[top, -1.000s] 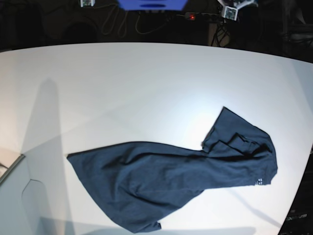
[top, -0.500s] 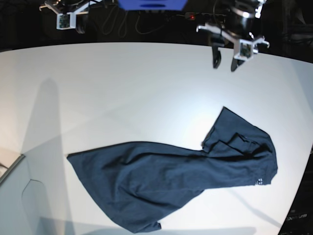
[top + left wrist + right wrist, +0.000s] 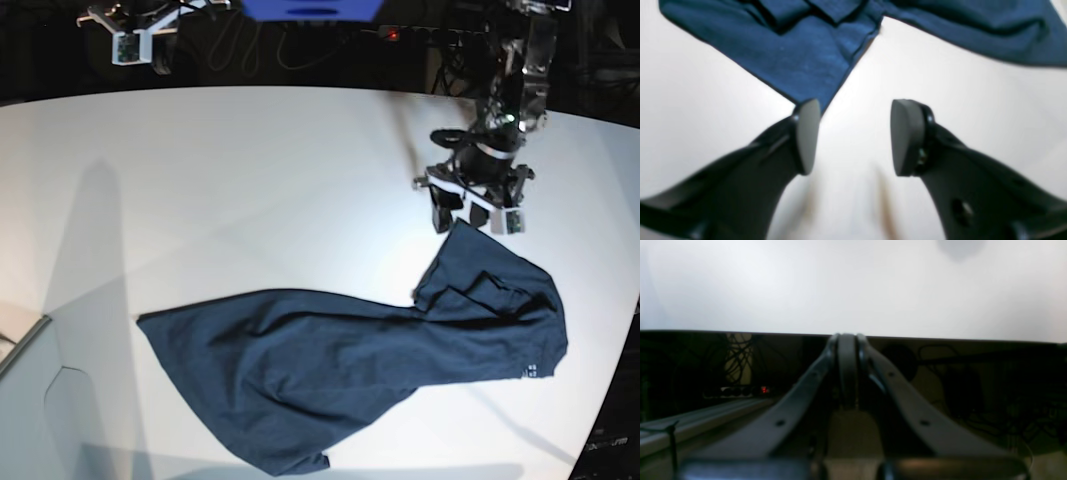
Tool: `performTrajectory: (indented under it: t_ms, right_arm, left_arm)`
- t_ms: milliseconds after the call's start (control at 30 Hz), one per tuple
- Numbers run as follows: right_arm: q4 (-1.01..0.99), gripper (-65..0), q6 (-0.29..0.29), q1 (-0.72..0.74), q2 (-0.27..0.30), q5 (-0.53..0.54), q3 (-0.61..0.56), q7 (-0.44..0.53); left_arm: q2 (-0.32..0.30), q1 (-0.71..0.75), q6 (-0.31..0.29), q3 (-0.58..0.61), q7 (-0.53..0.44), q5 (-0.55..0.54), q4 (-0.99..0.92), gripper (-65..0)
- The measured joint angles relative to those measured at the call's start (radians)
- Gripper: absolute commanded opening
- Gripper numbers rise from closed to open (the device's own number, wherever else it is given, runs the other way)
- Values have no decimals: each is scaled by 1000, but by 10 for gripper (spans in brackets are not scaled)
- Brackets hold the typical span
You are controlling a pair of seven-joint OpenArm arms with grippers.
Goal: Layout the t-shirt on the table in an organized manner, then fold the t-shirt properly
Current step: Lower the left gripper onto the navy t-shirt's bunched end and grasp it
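Observation:
The dark navy t-shirt (image 3: 340,360) lies crumpled on the white table (image 3: 250,180), stretching from lower centre to the right, with a small white label mark (image 3: 532,372) near its right end. My left gripper (image 3: 460,215) hovers open just above the shirt's pointed upper corner. In the left wrist view the left gripper (image 3: 855,133) has nothing between its fingers, and the t-shirt (image 3: 800,56) corner ends right beside one fingertip (image 3: 806,133). My right gripper (image 3: 135,40) hangs at the far left beyond the table edge. In the right wrist view the right gripper (image 3: 847,350) is shut and empty.
Behind the table's far edge are dark cables, a power strip with a red light (image 3: 392,35) and a blue object (image 3: 310,8). A grey panel (image 3: 30,400) sits at the lower left corner. The table's edge curves down the right side (image 3: 625,300).
My left arm has come down from the far edge to the shirt's upper corner and its jaws have opened. The right arm has come into view at the top left. The shirt has not moved.

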Motion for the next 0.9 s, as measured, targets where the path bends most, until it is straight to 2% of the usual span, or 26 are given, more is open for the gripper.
performTrajectory:
  t_ms: [67, 133, 333, 567, 633, 700, 833, 900]
  right_arm:
    - [0, -650, 0, 0, 0, 0, 0, -55]
    - [-1, -650, 0, 6, 0, 0, 0, -84]
    - [-1, -650, 0, 31, 0, 0, 0, -151]
    - [-1, -650, 0, 31, 0, 0, 0, -146]
    - [-1, -650, 0, 33, 0, 0, 0, -147]
    - [-1, -650, 0, 44, 0, 0, 0, -149]
    - [-1, -650, 0, 47, 0, 0, 0, -147]
    - [-1, -650, 0, 47, 0, 0, 0, -150]
  left_arm:
    - [2, -36, 13, -39, 0, -33, -64, -241]
    - [-5, -69, 17, -53, 0, -47, -114, -224]
    - [2, -148, 8, -47, 0, -47, -229, -224]
    - [22, -208, 3, -48, -42, -45, -347, -227]
    - [22, -224, 0, -48, -53, -45, -373, -271]
    - [29, -240, 1, -50, -57, -45, -396, -367]
    - [39, -248, 2, -50, -59, -47, -417, -645]
    - [40, -247, 2, -49, -58, -52, -417, -650]
